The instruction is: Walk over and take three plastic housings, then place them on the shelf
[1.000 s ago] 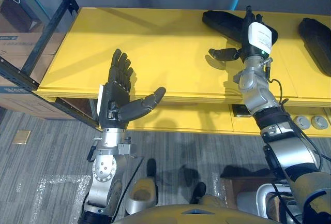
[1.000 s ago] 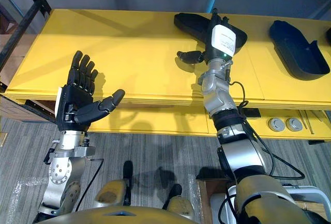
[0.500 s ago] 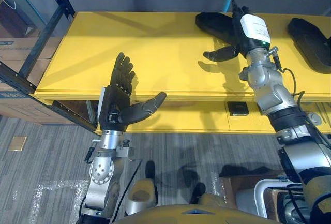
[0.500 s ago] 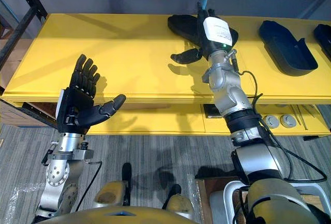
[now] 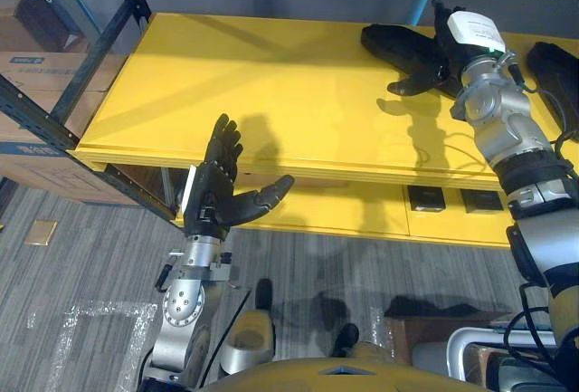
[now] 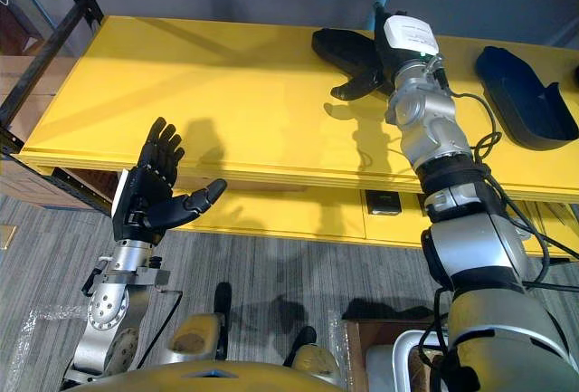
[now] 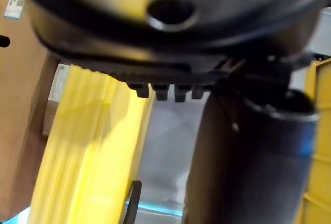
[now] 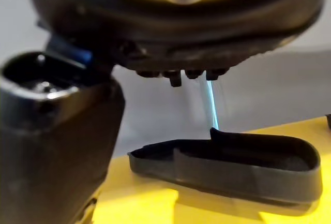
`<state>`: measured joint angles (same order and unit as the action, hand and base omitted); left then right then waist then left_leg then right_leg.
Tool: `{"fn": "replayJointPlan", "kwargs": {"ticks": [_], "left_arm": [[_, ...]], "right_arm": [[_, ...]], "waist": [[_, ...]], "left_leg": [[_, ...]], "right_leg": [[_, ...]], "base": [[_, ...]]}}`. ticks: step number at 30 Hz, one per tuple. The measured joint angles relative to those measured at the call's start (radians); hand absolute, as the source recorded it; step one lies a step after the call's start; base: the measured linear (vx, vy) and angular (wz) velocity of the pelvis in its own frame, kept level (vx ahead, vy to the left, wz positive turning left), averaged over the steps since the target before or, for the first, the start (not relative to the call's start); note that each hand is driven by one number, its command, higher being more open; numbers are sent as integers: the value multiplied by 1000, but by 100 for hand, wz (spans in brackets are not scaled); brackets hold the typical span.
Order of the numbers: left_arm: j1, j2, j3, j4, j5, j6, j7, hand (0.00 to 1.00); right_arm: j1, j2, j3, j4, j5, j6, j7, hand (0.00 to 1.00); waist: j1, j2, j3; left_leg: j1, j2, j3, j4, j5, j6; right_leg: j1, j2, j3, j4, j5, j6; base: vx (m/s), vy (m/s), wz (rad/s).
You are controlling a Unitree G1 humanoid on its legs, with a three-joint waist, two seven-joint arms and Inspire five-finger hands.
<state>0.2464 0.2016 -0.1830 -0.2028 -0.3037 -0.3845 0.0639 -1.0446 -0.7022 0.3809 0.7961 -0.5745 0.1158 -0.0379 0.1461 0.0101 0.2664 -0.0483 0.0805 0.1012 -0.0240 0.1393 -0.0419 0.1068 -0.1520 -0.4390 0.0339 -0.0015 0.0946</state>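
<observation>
Two housings: black, tray-shaped, well apart, toward the far side of the yellow table (image 5: pixel 271 93).
Near housing (image 6: pixel 346 48): hollow side up, inside hard to make out, partly hidden behind the right hand (image 6: pixel 357 86).
Right housing (image 6: pixel 525 93): hollow up.
Right hand: fingers straight, thumb out, holding nothing; contact with near housing unclear.
Left hand (image 5: pixel 213 202): spread wide, before the table's front edge.
Open room: broad table top left of the near housing; black rack (image 5: pixel 81 57) at its left edge.
</observation>
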Motion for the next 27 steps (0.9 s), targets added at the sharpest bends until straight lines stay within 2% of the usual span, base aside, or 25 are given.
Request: {"fn": "replayJointPlan", "kwargs": {"ticks": [4,10,11,17,20,27], "left_arm": [[0,4,0,0,0,0,4,100],[-1,6,2,0,0,0,41,100],[-5,6,3,0,0,0,44,100],[-8,7,6,-1,0,0,78,100],[-9,7,19,-6,0,0,80,100],[-8,13,24,-27,0,2,79,100]], "right_arm": [[-7,0,2,55,3,38,15,100],[-88,-13,4,124,47,140,148,100],[-113,-14,5,148,53,157,171,0],[-171,-62,7,194,93,224,251,0],[-184,-74,14,198,111,223,249,0],[-198,-95,25,209,112,179,254,0]], "waist": [[12,-4,4],[15,-1,62],[15,0,76],[21,0,115],[21,0,121],[33,-5,125]], "left_leg": [[-14,-1,-10,3,0,0],[-29,0,-19,9,1,0],[-39,0,-20,22,1,1],[-71,4,-24,54,-10,1],[-81,6,-23,60,-11,2],[-79,17,-23,63,-10,0]], "right_leg": [[-6,0,-10,0,0,0],[-16,1,-18,6,0,0],[-21,0,-19,10,-1,-1],[-41,1,-18,19,-2,-3],[-50,1,-16,25,-2,-4],[-52,9,-14,36,-9,-14]], "base": [[-4,-8,7],[-14,-6,5],[-10,-1,5],[-1,0,1],[0,0,0],[0,0,0]]}}
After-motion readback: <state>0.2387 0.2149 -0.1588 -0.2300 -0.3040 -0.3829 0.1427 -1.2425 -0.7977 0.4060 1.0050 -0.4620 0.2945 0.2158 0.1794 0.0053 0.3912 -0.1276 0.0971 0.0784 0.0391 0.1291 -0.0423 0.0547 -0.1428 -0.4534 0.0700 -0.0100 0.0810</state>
